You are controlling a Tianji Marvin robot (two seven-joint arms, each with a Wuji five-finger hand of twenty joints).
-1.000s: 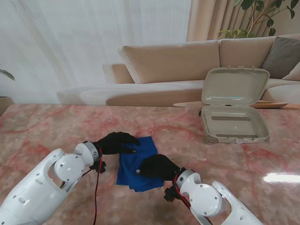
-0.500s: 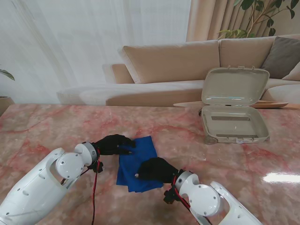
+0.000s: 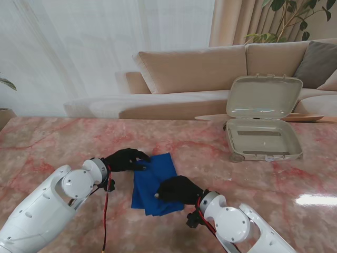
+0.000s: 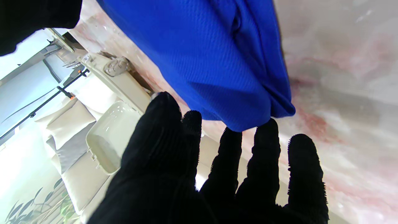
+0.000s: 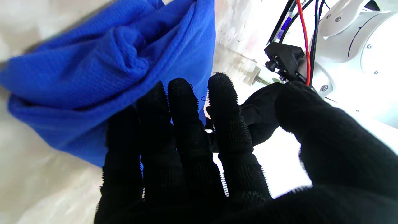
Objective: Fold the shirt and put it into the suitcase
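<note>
Blue shirt (image 3: 154,182), folded into a compact bundle, lying on the pink marble worktop (image 3: 47,142) toward its near edge. Left hand (image 3: 125,158), fingers spread and gripping nothing, with fingertips (image 4: 264,130) touching the bundle's far left corner. Right hand (image 3: 179,190) laid flat over the bundle's near right part, fingers extended together, not closed on the cloth. Open suitcase (image 3: 261,139), lid upright, well apart near the far right edge.

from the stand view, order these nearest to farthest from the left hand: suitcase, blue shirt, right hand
1. blue shirt, touching the left hand, just to its right
2. right hand, on the shirt's near right part
3. suitcase, open, far right
</note>
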